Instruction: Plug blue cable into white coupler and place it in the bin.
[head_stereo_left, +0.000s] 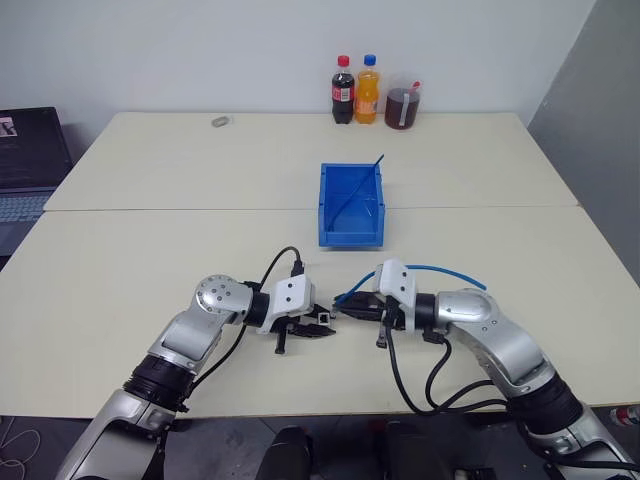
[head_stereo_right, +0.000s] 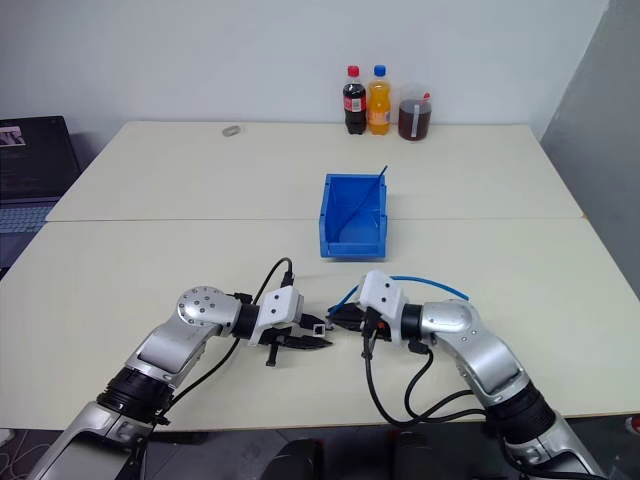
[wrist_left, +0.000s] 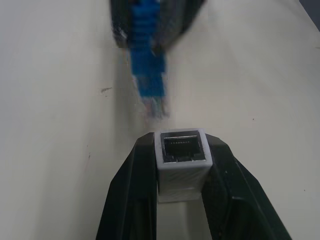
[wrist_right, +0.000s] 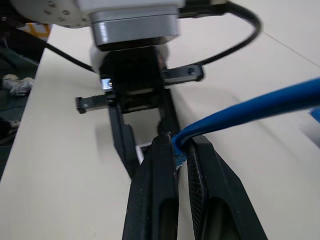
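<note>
- Our left hand (head_stereo_left: 322, 327) is closed narrowly on the white coupler (wrist_left: 181, 161); its two black fingers (wrist_left: 131, 200) press the sides of the small block, and the dark socket faces the other hand.
- Our right hand (head_stereo_left: 345, 307) is pinched shut on the blue cable (wrist_right: 240, 112) just behind its plug (wrist_left: 150, 82). The plug points at the socket and stands just before it, not yet in.
- The two hands meet above the near part of the table (head_stereo_left: 150, 250); the rest of the cable curves away to the right over the right arm.
- We judge the risk to be in the alignment: the plug seems a little to the side of the socket, so a push may hit the rim, turn the coupler in the fingers or bend the soft cord.
- The coupler is hard, smooth, boxy plastic; the cable is thin and flexible with a ribbed boot.
- The bin (head_stereo_left: 328, 215), bright blue, rectangular and open on top, stands further away at the middle of the table, with a thin dark rod (head_stereo_left: 360, 190) leaning in it.
</note>
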